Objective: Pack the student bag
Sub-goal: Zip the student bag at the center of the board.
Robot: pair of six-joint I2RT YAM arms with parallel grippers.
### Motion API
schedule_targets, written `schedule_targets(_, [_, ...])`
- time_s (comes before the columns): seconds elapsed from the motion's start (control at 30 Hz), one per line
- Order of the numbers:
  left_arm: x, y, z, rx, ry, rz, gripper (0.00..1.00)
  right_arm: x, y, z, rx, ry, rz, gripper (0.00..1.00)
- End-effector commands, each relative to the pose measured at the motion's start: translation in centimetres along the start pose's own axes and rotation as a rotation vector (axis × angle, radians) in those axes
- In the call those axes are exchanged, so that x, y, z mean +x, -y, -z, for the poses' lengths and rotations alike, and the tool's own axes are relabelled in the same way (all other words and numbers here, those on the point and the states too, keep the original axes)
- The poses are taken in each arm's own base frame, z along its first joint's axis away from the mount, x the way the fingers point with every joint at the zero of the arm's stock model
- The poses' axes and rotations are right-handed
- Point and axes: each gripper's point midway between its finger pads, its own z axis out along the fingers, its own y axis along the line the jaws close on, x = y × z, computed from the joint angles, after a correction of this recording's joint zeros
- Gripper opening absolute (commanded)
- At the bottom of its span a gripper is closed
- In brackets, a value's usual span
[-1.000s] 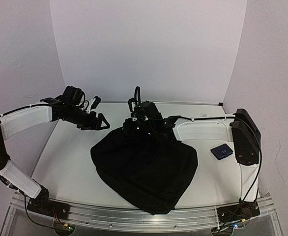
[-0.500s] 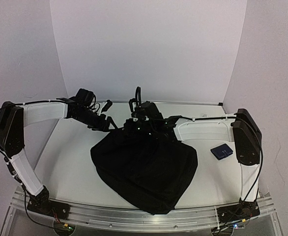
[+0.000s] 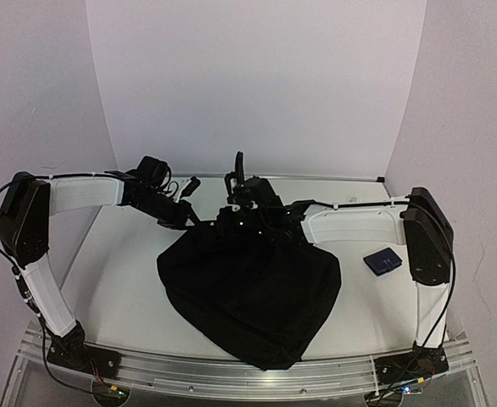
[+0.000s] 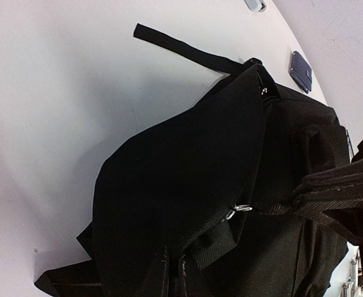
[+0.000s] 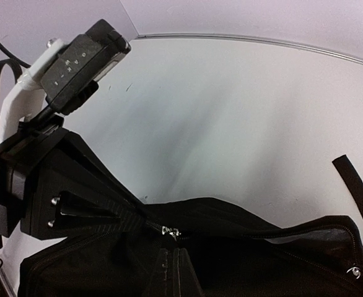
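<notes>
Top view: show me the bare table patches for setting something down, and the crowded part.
Bare: the table between left arm and student bag; the near-right corner, bordered by bag and blue pouch. Crowded: the bag's far edge, where the right arm meets the left.

Legible: white lettering on the black camera housing [image 5: 85, 59] reads "OAK-1".

Plain white wall panels [image 3: 257, 85] are enclosing a smooth white tabletop [image 3: 121, 280].
Soft, even light is falling across the surface, a thin metal strip [image 3: 316, 177] is lining its far edge, and a ribbed aluminium rail [image 3: 231, 373] is running along the near side.
</notes>
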Motion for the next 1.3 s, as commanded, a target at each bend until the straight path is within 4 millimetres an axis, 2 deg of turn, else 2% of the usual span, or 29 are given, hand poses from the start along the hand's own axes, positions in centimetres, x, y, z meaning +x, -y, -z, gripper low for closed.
schedule_targets(0.0, [-2.1,-0.3,1.2,-0.059,0.082,-0.016,0.0,-3.7,0.7,2.9,0.067,0.093,-0.005,0.0])
schedule_targets(0.3, [-2.3,-2.1,3.0,-0.212,0.148,0.044,0.0,-3.9,5.3,4.8,0.285,0.107,0.031,0.0])
schedule_targets(0.73, [-2.4,-2.8,5.1,-0.296,0.214,0.1,0.0,-4.9,8.0,6.0,0.373,0.122,0.021,0.0])
schedule_targets(0.8, [-2.5,-2.4,5.1,-0.273,0.217,0.097,0.0,-5.1,8.1,6.2,0.37,0.123,0.015,0.0])
schedule_targets(0.87, [-2.6,-1.2,5.0,-0.209,0.223,0.076,0.0,-5.0,7.1,5.8,0.285,0.091,0.015,0.0])
schedule_targets(0.97, [-2.7,0.1,5.0,-0.137,0.24,0.047,0.0,-4.3,2.9,4.4,-0.006,-0.002,0.026,0.03])
schedule_targets(1.03, [-2.7,0.2,5.0,-0.131,0.24,0.048,0.0,-3.9,0.4,4.2,-0.139,-0.04,0.026,0.17])
schedule_targets(1.1, [-2.6,0.2,4.9,-0.129,0.232,0.054,0.0,-3.4,-1.0,3.8,-0.217,-0.067,0.026,0.32])
schedule_targets(1.2, [-2.4,0.4,4.7,-0.109,0.224,0.059,0.0,-2.7,-1.7,3.0,-0.26,-0.094,0.042,0.45])
schedule_targets(1.27, [-2.5,0.5,4.5,-0.099,0.222,0.061,0.0,-2.1,-2.3,2.4,-0.293,-0.115,0.058,0.5])
